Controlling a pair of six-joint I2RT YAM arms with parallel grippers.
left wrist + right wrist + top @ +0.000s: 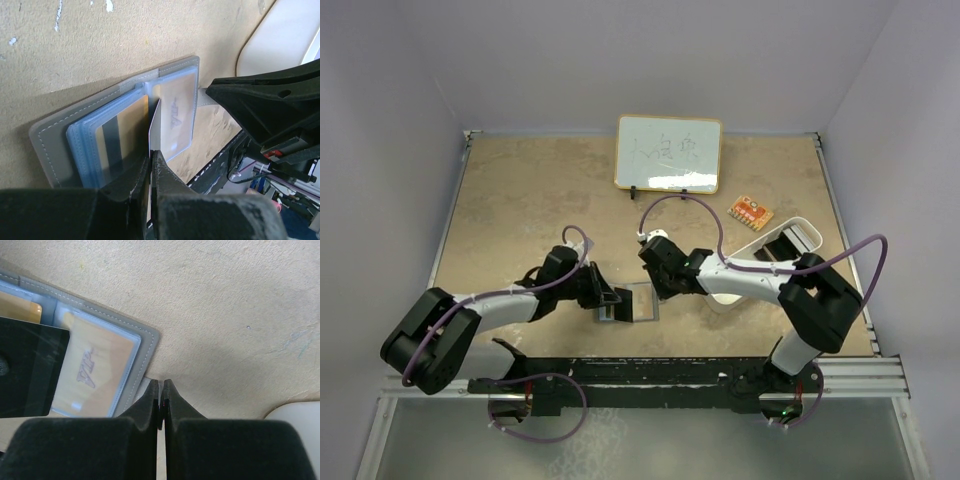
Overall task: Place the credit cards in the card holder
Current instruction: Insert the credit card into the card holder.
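Observation:
The grey card holder [645, 302] lies open between both arms, its clear sleeves showing. A gold card [117, 137] with a dark stripe sits in the left sleeves, and a sleeve marked VIP [175, 112] lies on the right. My left gripper [151, 152] is shut on a thin black card [154, 125] that stands on edge over the fold. My right gripper [161, 382] is shut at the holder's right edge [145, 340], on its small grey tab [202, 95]. An orange card [751, 210] lies on the table at the back right.
A white oblong tray [790, 240] stands right of the holder, under the right arm. A small whiteboard [668, 153] leans at the back edge. Grey walls close in the tan table on three sides.

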